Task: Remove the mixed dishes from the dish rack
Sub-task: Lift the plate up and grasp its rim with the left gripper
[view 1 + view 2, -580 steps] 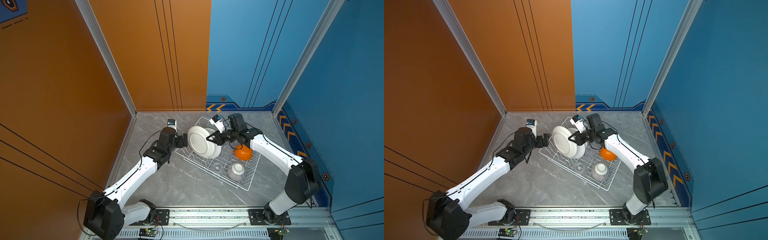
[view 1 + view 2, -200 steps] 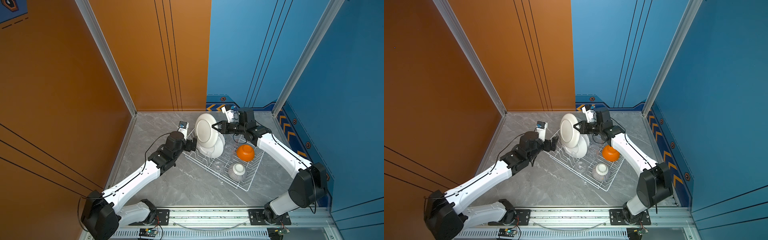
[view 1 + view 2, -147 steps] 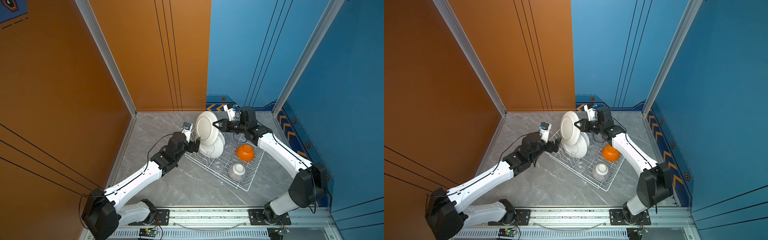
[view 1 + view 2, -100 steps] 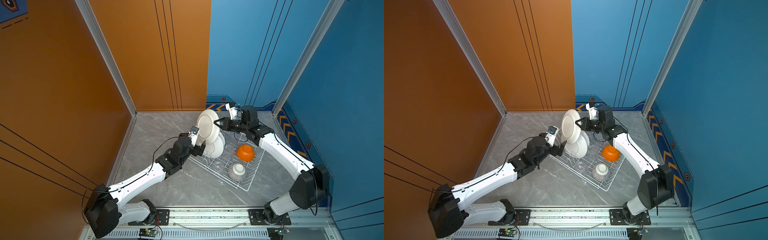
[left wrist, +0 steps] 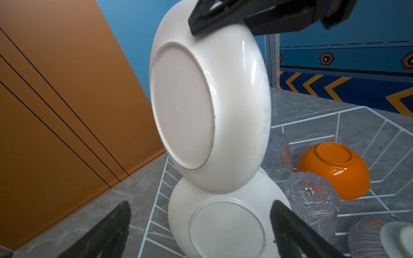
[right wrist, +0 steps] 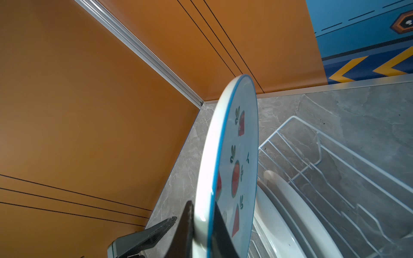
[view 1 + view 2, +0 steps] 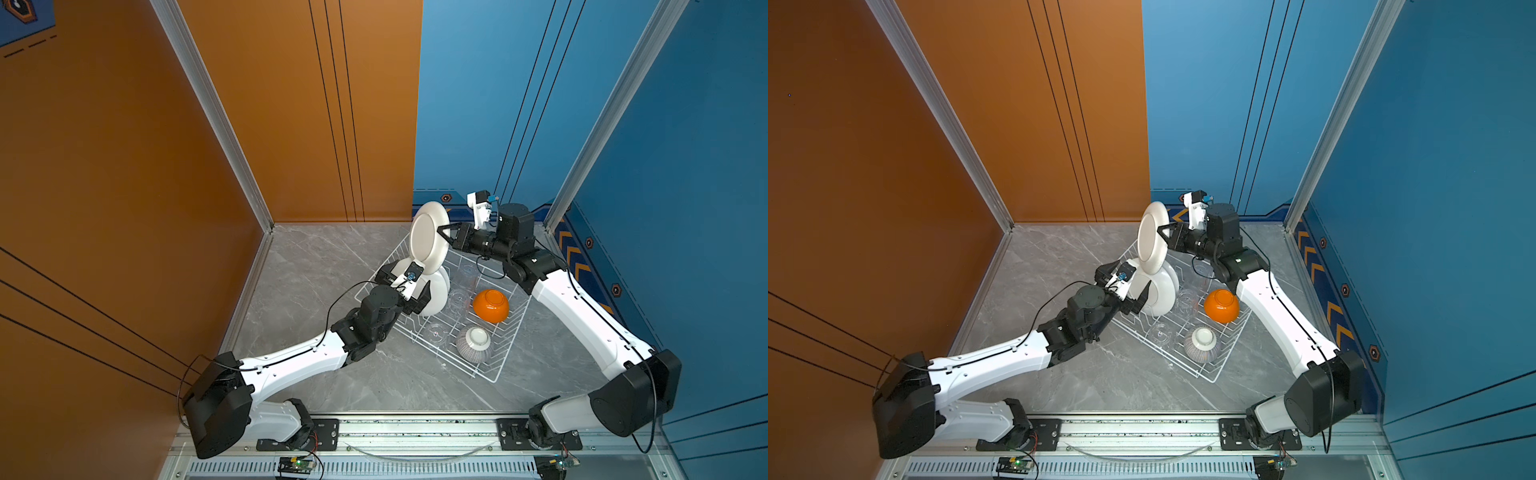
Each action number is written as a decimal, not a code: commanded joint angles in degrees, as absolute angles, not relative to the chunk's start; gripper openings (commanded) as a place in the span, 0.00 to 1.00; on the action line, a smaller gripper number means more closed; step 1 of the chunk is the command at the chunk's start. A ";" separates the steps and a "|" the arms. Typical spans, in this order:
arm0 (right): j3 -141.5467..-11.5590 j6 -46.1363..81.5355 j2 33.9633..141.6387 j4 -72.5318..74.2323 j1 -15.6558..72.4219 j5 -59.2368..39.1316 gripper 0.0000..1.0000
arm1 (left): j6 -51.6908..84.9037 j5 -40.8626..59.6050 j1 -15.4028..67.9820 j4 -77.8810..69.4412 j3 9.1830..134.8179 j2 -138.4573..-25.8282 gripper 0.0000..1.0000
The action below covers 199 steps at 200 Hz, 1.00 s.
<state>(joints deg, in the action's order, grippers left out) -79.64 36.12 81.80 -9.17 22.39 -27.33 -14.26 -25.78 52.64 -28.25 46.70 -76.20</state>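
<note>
Right wrist shows right pincer [image 6: 202, 214] clamped on watermelon plate [image 6: 238, 156].

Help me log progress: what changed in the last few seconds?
The right gripper, shut on the watermelon plate, raised it above the dish rack. The open left gripper advanced from beside the rack to the second plate. The orange bowl, striped bowl and tumblers stayed put.

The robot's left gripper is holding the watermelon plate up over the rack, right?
No, it is the right gripper that holds the watermelon plate up over the dish rack, pinching its rim, as the right wrist view shows. The left gripper is open.
</note>
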 commanded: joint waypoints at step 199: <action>-75.42 42.99 72.95 -6.24 24.17 -18.42 0.00 | -24.25 -45.98 58.70 -49.14 64.17 -98.49 0.99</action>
